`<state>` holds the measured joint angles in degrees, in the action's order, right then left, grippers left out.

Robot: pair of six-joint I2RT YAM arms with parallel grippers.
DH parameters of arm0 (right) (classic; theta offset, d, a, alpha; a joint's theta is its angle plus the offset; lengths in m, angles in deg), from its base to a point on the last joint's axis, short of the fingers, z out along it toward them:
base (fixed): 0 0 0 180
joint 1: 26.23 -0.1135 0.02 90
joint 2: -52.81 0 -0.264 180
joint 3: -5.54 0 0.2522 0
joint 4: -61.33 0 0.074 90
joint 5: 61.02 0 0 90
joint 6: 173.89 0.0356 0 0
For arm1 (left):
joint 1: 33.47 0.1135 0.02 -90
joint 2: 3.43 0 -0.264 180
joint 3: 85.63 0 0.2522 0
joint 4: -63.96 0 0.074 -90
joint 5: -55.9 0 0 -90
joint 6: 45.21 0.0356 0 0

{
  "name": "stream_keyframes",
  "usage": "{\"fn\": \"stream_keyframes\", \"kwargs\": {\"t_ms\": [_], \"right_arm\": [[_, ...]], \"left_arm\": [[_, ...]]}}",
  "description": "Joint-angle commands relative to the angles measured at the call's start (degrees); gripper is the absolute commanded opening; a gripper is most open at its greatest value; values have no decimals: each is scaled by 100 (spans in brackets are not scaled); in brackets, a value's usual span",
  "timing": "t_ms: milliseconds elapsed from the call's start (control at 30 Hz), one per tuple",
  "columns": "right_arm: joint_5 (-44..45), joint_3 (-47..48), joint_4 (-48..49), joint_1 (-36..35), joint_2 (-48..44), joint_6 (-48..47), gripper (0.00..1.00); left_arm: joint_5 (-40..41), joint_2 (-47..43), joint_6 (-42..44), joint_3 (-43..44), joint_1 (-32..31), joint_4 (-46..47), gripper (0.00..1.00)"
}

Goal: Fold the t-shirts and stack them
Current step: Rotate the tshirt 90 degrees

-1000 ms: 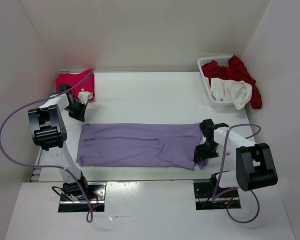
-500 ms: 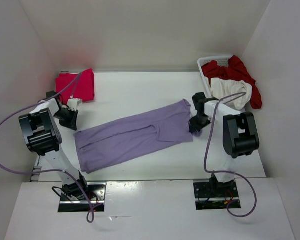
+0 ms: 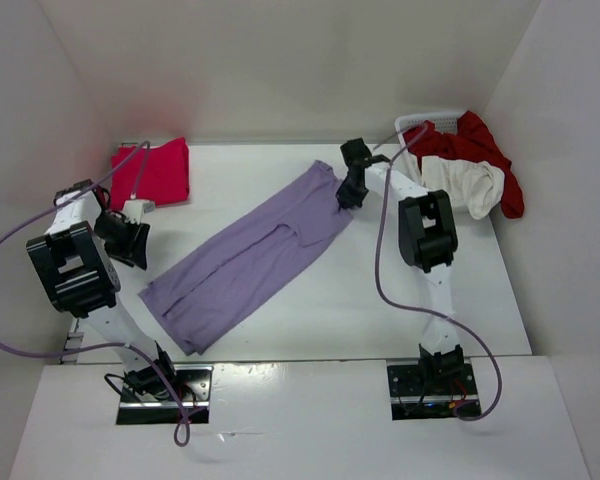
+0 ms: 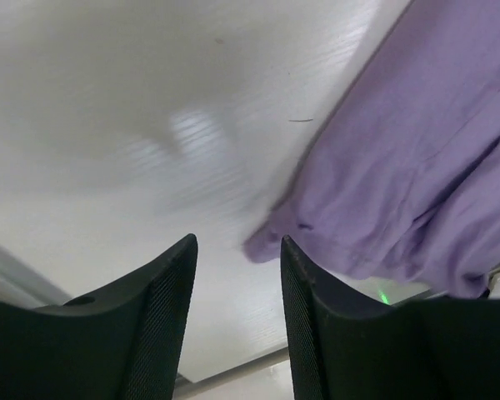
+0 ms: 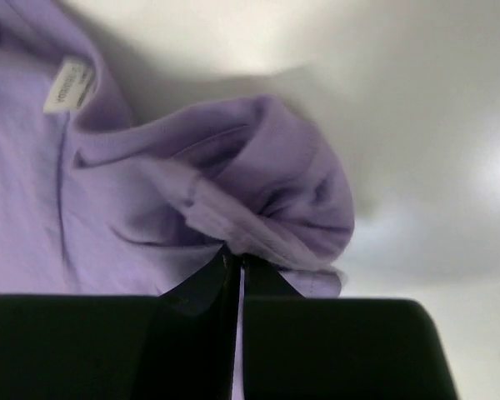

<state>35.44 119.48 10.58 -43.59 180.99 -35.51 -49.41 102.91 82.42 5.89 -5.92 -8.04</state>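
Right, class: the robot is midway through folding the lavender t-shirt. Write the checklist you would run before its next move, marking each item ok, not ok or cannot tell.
1. Right gripper shut on the lavender t-shirt: ok, it pinches the far end.
2. Left gripper gripping the near end: not ok, the jaws are open and empty, with the cloth beyond the fingertips.
3. Shirt lying flat and square: not ok, it is slanted across the table and bunched at the pinch.
4. Magenta-pink t-shirt clear of the work: ok, it is set aside at the far left corner.
5. Dark red t-shirt and cream t-shirt waiting in the basket: ok.
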Motion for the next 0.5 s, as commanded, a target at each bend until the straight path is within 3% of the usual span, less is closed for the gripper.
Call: {"fn": "stream_keyframes", "kwargs": {"t_ms": [0,33,67,167,233,267,300,367,400,467], "right_arm": [[337,1876,2,137,1144,-925,0],[591,2500,-262,76,1496,-1336,0],[672,3872,-752,75,2256,-1549,0],[428,4816,-564,303,2798,-1639,0],[86,5604,-468,357,3141,-1970,9],[-169,5704,-336,418,3282,-2051,20],[-415,5810,-178,418,3336,-2113,46],[-1013,6021,-124,418,3258,-2410,67],[-1137,6022,-194,418,3153,-2534,85],[-1235,6022,-317,235,2602,-2981,97]], "left_arm": [[-235,-62,62,573,-4,-714,52],[-236,-61,0,800,-56,-776,52],[-288,26,-53,898,-57,-829,52],[-341,158,-203,1206,-285,-1014,54],[-393,158,-326,1259,-372,-1163,54],[-394,158,-326,1260,-460,-1164,54],[-394,158,-326,1260,-461,-1164,54],[-323,158,-457,1260,-601,-1164,55],[-323,158,-458,1260,-602,-1164,55],[-410,158,-589,1120,-663,-981,55]]}}
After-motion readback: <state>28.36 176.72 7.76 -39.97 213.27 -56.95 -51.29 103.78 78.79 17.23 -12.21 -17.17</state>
